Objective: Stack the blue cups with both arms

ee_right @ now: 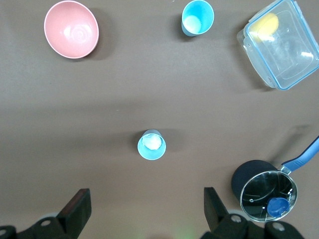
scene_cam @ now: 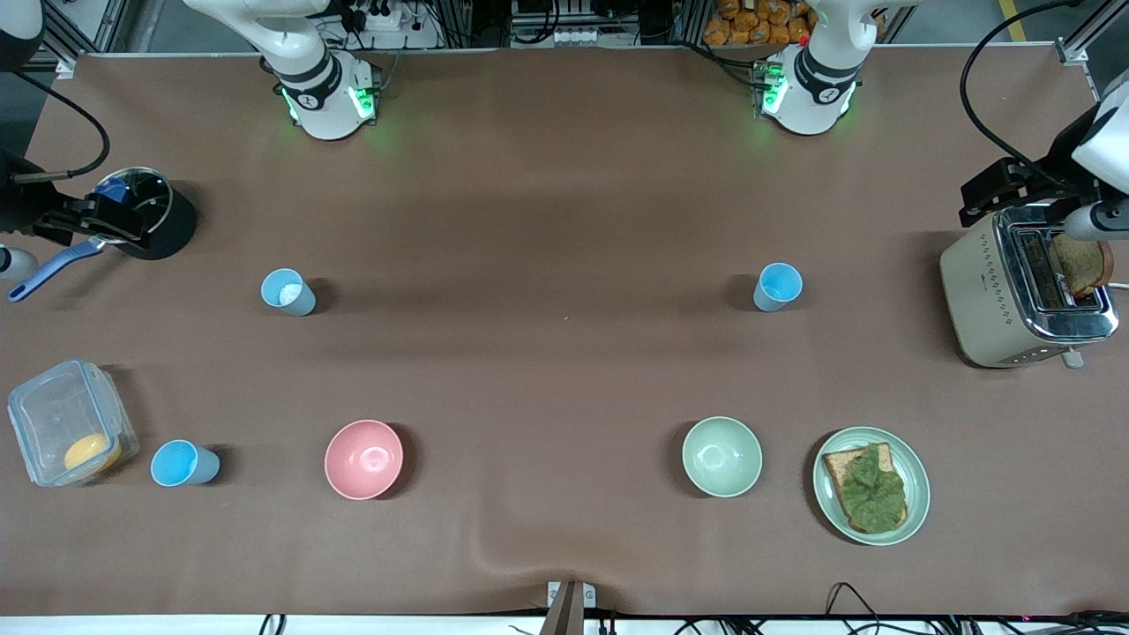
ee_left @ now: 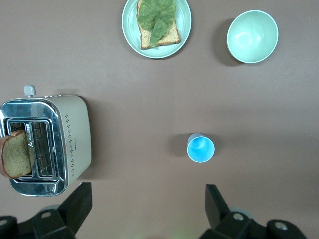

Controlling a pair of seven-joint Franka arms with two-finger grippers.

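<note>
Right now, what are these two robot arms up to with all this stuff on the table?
Nothing is being held yet. Three blue cups stand apart and unstacked: one under the open right gripper, one under the open left gripper, and a third beside the plastic container. Both arms wait high above the table.

A brown cloth (scene_cam: 564,220) covers the table, with cables and metal framing along its upper edge.

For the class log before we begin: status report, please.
Left gripper open, over bare table near one blue cup. Right gripper open, near paler cup. Third cup beside the clear box. Nothing stacked; no obstruction.
</note>
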